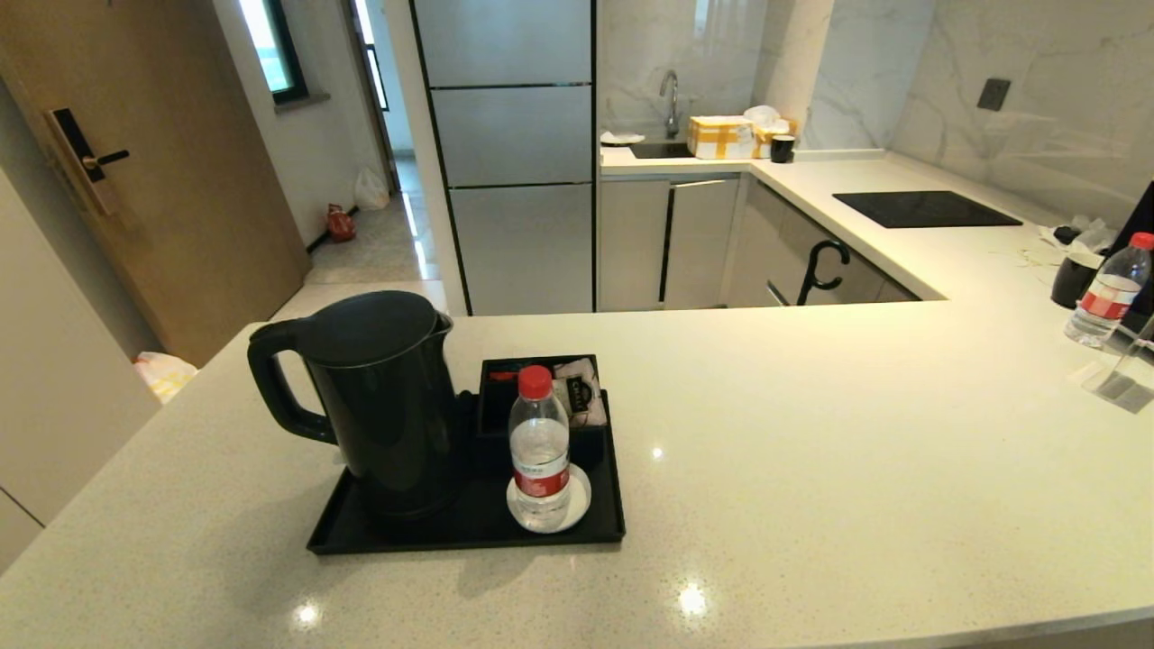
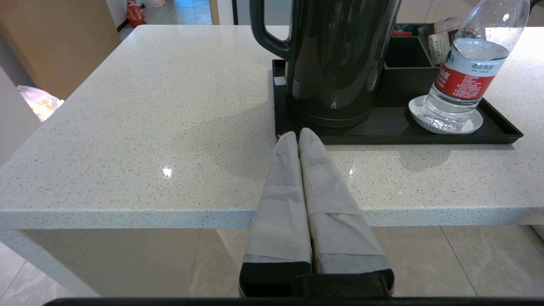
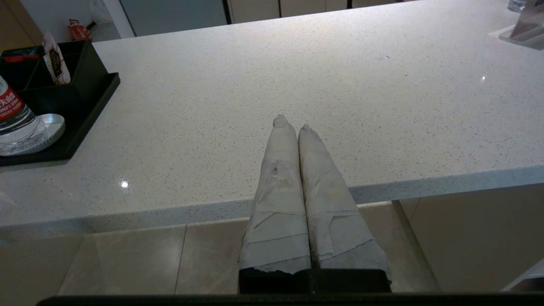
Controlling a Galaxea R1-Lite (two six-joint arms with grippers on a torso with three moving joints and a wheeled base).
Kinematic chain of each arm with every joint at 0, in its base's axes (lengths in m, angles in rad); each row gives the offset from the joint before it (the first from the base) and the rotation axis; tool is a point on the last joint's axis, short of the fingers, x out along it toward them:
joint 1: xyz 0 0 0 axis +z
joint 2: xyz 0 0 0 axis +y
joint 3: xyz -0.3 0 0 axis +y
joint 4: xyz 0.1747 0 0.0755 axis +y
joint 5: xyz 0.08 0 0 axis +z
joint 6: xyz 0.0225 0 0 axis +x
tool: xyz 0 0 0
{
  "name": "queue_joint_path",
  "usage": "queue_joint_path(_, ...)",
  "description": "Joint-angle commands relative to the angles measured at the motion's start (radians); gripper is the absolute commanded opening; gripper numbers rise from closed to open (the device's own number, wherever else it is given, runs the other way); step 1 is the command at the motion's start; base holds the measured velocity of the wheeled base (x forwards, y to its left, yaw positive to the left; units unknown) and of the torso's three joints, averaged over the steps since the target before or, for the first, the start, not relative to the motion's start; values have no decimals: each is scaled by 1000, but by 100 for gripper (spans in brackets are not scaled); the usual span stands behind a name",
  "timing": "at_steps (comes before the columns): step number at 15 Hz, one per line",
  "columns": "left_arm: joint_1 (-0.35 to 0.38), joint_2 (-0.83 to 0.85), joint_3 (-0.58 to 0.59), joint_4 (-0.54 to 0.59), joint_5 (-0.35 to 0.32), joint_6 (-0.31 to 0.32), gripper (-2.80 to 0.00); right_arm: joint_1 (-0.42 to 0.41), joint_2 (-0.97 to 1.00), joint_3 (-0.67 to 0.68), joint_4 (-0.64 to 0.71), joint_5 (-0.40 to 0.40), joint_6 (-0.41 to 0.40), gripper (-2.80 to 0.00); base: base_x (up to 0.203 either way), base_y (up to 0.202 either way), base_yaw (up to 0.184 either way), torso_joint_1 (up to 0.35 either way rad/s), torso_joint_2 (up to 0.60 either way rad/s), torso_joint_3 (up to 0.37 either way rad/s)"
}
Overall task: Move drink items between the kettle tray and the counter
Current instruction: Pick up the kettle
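my left tool [image 2: 298, 135] hangs by the near edge of the desk [image 1: 811, 469], its two wrapped fingers [image 2: 282, 182] pressed flat together with nothing between them, its tips pointing toward the near rim of the tray [image 1: 469, 539]. my right tool [image 3: 293, 124] sits the same way farther right, fingers [image 3: 327, 191] closed tight on nothing, over the near edge of a bare stretch of desk, well apart from the tray. neither tool shows in the head view. the tray lies on the left part of the desk, close to the near edge. the kettle [image 1: 379, 397] stands upright on the tray's left half, its loop handle turned left. the water bottle [image 1: 539, 446] stands upright on the white coaster [image 1: 577, 509] in the tray's near right corner. just behind the bottle is the divided black box [image 1: 505, 397], and the tea sachet [image 1: 577, 389] stands tilted in its right compartment; something red lies in the far left one, too small to make out. on the far right of the desk stands a second bottle [image 1: 1107, 293] with a red cap, beside a black cup [image 1: 1075, 279]. a flat black hob [image 1: 924, 209] is set into the far right arm of the desk.
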Motion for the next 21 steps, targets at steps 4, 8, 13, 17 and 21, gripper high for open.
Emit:
queue_joint_path(4, 0, -2, -2, 7, 2, 6, -280, 0, 1, 0, 0, 0, 0, -280, 0, 0, 0, 0, 0, 0)
queue_joint_path(8, 0, 0, -6, 24, 5, 55, -280, 0, 1, 0, 0, 0, 0, -280, 0, 0, 0, 0, 0, 0)
queue_joint_path(13, 3, 197, -316, 202, 36, -1, -280, 0, 1, -1, 0, 0, 0, -280, 0, 0, 0, 0, 0, 0)
queue_joint_path(17, 8, 615, -552, 359, 90, -9, -280, 0, 1, 0, 0, 0, 0, -280, 0, 0, 0, 0, 0, 0)
queue_joint_path(21, 11, 875, -483, 235, 112, -10, -280, 0, 1, 0, 0, 0, 0, -280, 0, 0, 0, 0, 0, 0)
